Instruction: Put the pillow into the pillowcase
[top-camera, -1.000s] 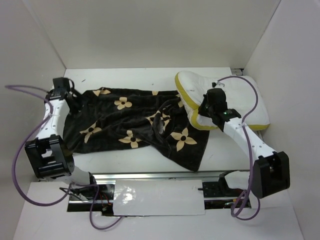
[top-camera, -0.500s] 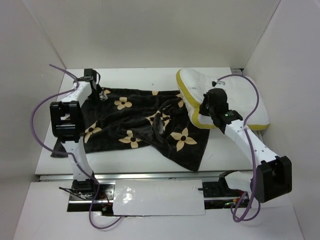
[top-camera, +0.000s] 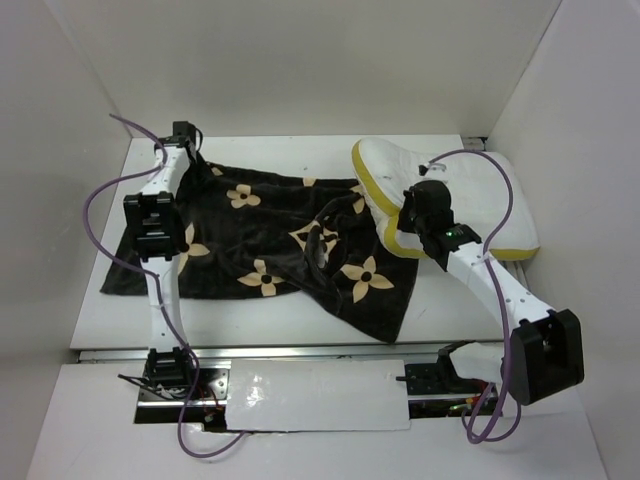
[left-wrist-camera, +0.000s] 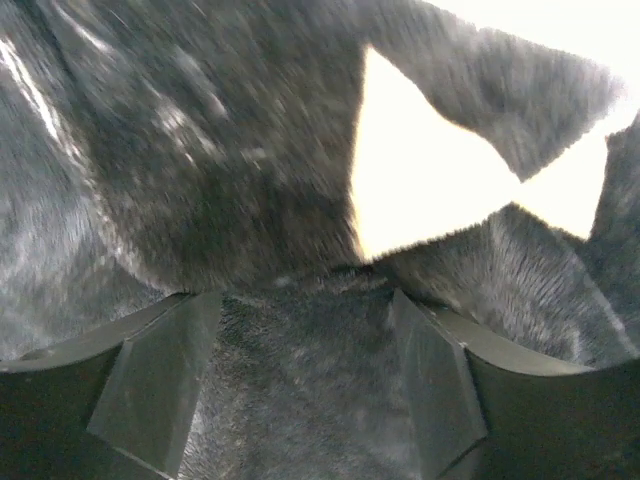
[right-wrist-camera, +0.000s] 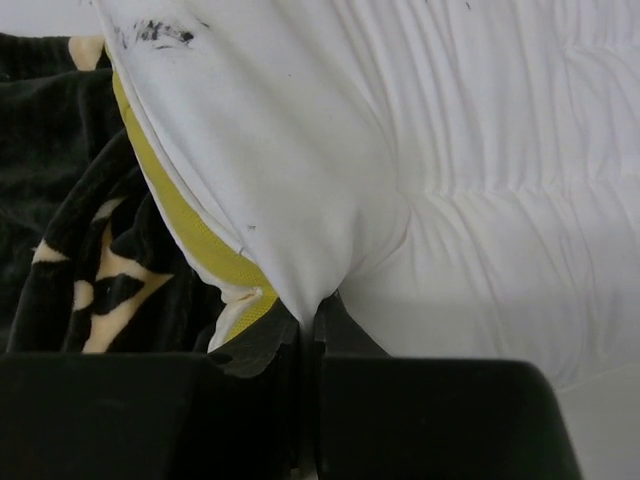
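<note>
The right fingers (right-wrist-camera: 308, 345) are closed tight on a fold of the pillow (top-camera: 480, 200), just beside its yellow seam (right-wrist-camera: 190, 235), probably to drag it into the pillowcase (top-camera: 260, 235) lying to their left. The left fingers (top-camera: 184, 138) stand wide apart with the plush cloth between them, not yet pinched, likely to catch the opening.

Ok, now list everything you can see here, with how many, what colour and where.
pillow: one, white with a yellow seam, far right of the table
pillowcase: one, dark plush with tan flowers, spread across the left and middle, its right end against the pillow
table: one, white, under everything
cables: two, purple, one looping along each arm
left arm: white with black joints, reaching over the pillowcase
right arm: same colours, reaching to the pillow
left gripper: black, open, plush fabric between its fingers, at the pillowcase's far left corner
right gripper: black, shut on the pillow's edge
</note>
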